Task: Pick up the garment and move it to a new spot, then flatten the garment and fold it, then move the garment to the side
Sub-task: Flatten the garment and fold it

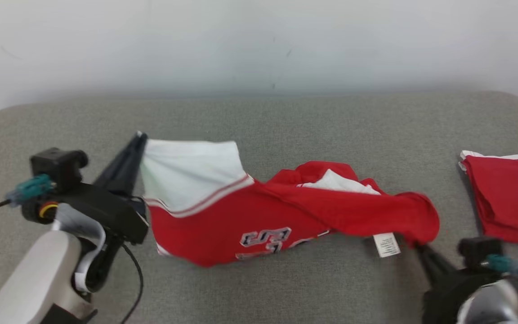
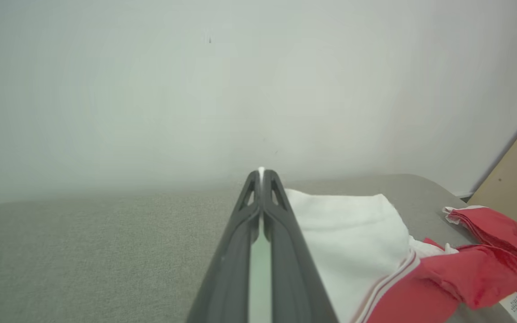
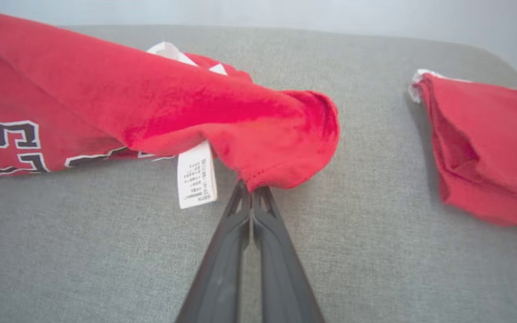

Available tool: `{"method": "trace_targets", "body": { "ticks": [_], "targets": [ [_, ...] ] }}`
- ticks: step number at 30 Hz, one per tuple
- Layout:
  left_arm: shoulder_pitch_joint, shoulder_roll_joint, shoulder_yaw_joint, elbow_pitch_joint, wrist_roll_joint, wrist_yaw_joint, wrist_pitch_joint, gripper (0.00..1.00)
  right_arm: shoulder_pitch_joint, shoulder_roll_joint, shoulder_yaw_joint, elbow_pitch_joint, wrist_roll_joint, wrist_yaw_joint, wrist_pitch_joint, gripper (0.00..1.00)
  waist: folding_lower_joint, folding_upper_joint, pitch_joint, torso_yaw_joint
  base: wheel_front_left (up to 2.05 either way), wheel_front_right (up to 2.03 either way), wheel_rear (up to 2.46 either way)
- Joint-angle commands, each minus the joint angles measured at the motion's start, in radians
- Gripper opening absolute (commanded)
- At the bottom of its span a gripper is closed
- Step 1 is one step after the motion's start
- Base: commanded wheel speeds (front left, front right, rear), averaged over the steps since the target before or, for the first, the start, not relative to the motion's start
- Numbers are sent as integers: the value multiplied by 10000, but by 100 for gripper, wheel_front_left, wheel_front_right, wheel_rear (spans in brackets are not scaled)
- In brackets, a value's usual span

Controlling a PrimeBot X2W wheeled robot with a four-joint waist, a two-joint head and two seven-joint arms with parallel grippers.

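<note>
My left pincer is clenched on the white corner of the red-and-white jersey, my right pincer on its red hem. It sags between them over the grey desk. It looks soft, light and floppy, so corners should hold best.

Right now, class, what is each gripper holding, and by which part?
Both hold the garment: the left gripper pinches its white corner, the right gripper its red hem beside the care label.
</note>
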Motion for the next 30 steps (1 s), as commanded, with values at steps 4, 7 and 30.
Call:
{"method": "trace_targets", "body": {
  "ticks": [4, 7, 30],
  "targets": [
    [-132, 206, 536, -673, -168, 285, -540, 0, 384, -519, -533, -1673, 887, -21, 339, 0, 0, 0, -329, -234, 0, 0, 0],
    [-99, 275, 630, -970, -187, 366, -549, 0, 530, -665, -770, -2215, 1338, -21, 589, 0, 0, 0, -405, -273, 0, 0, 0],
    [271, 363, 796, -3778, -720, 867, -52, 0, -1137, 211, -2361, -4344, 2849, -19, 938, 0, 0, 0, -862, -421, 0, 0, 0]
  ]
}}
